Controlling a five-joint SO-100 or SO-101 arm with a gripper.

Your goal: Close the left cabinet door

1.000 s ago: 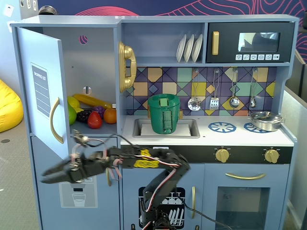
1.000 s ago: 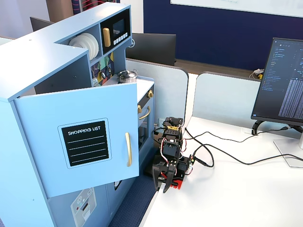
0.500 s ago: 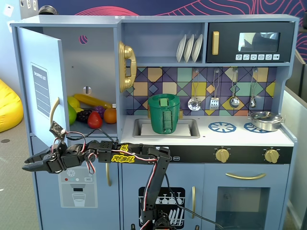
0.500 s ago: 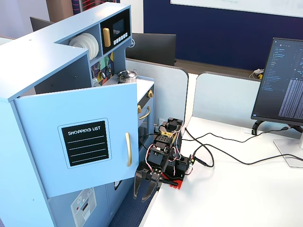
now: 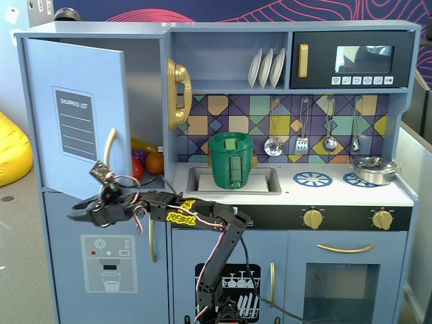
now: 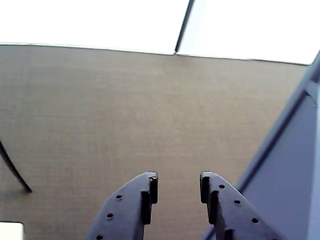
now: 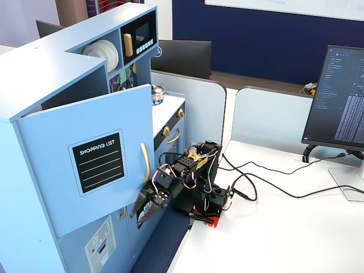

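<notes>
The left cabinet door (image 5: 74, 108) is light blue with a "SHOPPING LIST" panel (image 5: 74, 125) and a curved gold handle (image 5: 110, 152). It stands part open and swung outward, and also shows in the other fixed view (image 7: 85, 165). My gripper (image 5: 71, 215) reaches left from the arm, just below the door's lower edge and in front of the lower blue door. In the side fixed view the gripper (image 7: 136, 214) is near the door's lower right corner, below the handle (image 7: 146, 162). In the wrist view the gripper (image 6: 178, 182) is open and empty, over grey carpet.
Toy fruit (image 5: 154, 162) lies inside the open compartment. A lower door with an ice-dispenser graphic (image 5: 108, 253) is behind the gripper. A gold phone (image 5: 179, 93), a green pot (image 5: 230, 159) and the microwave (image 5: 351, 59) are to the right. A monitor (image 7: 341, 96) and cables (image 7: 273, 187) are on the white table.
</notes>
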